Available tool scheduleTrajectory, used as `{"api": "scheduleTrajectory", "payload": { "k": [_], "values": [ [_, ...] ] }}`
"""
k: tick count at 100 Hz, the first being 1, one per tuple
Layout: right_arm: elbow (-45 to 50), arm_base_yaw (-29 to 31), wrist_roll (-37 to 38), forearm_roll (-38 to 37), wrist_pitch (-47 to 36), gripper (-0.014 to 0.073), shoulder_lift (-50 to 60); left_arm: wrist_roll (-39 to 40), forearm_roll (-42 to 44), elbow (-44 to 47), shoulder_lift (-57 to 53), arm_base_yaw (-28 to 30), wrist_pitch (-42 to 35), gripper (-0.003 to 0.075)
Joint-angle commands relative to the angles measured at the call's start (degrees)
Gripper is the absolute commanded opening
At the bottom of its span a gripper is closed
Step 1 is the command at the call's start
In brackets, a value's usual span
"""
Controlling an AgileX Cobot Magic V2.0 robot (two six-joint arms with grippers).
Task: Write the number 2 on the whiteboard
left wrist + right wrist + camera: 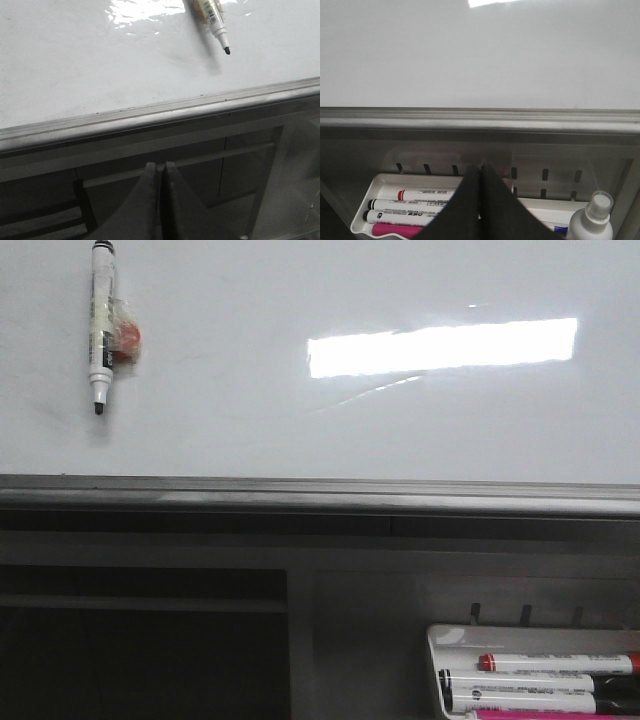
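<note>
whiteboard (pixel 250 410) blank: no number 2 on it in any view, so no stroke of the writing is done. uncapped black marker (pixel 101 325) stuck to the board upper left, tip down. left gripper (pixel 160 172) fingers pressed together, empty, below the board's grey edge. right gripper (pixel 480 175) likewise closed and empty, over the marker tray (pixel 367 207). left to do: take a marker, draw the figure.

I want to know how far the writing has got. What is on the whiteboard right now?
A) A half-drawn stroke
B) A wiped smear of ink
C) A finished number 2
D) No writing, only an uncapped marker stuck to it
D: the whiteboard shows no drawn stroke in any view, only a light reflection and an uncapped marker hanging tip-down near its upper left in the front view.
</note>
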State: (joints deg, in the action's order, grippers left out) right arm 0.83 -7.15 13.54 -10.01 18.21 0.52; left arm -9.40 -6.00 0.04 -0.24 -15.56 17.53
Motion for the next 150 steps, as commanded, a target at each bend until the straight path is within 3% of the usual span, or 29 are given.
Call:
{"api": "scheduleTrajectory", "payload": {
  "k": [1,81,92,97,105,112,122,130,138,150],
  "values": [
    [1.4,0.3,0.0,0.0,-1.5,-0.0072,1.2,0.5,-0.4,0.6,-1.4,0.0,-4.4,-0.0020],
    [1.4,0.3,0.0,0.0,-1.7,-0.0072,1.2,0.5,-0.4,0.6,-1.4,0.0,-4.4,-0.0020],
    [1.4,0.3,0.0,-7.1,-5.7,-0.0072,1.2,0.5,-1.2,0.6,-1.4,0.0,-4.8,-0.0020],
    [1.4,0.3,0.0,-7.8,-10.0,-0.0072,1.2,0.6,-6.8,0.6,-1.4,0.0,-5.9,-0.0020],
    [1.4,0.3,0.0,-7.8,-18.2,-0.0072,1.2,0.6,-22.6,0.6,-1.4,0.0,-8.1,-0.0020],
    [1.4,0.3,0.0,-7.1,-26.7,-0.0072,1.2,0.6,-29.5,0.6,-1.4,0.0,-10.4,-0.0020],
    [1.4,0.3,0.1,-0.1,-36.4,-0.0072,1.2,0.6,-39.6,0.5,-1.4,0.0,-14.5,-0.0020],
    [1.1,0.3,0.1,8.3,-36.5,-0.0072,1.2,0.6,-50.7,0.5,-1.4,0.0,-15.0,-0.0020],
    [0.3,0.3,1.1,20.7,-32.1,-0.0072,1.2,0.6,-56.0,0.5,-1.4,0.0,-15.4,-0.0020],
    [-2.8,0.3,1.1,22.8,-23.9,-0.0072,1.2,-0.2,-53.7,-1.9,-1.4,-0.1,-13.5,-0.0020]
  ]
}}
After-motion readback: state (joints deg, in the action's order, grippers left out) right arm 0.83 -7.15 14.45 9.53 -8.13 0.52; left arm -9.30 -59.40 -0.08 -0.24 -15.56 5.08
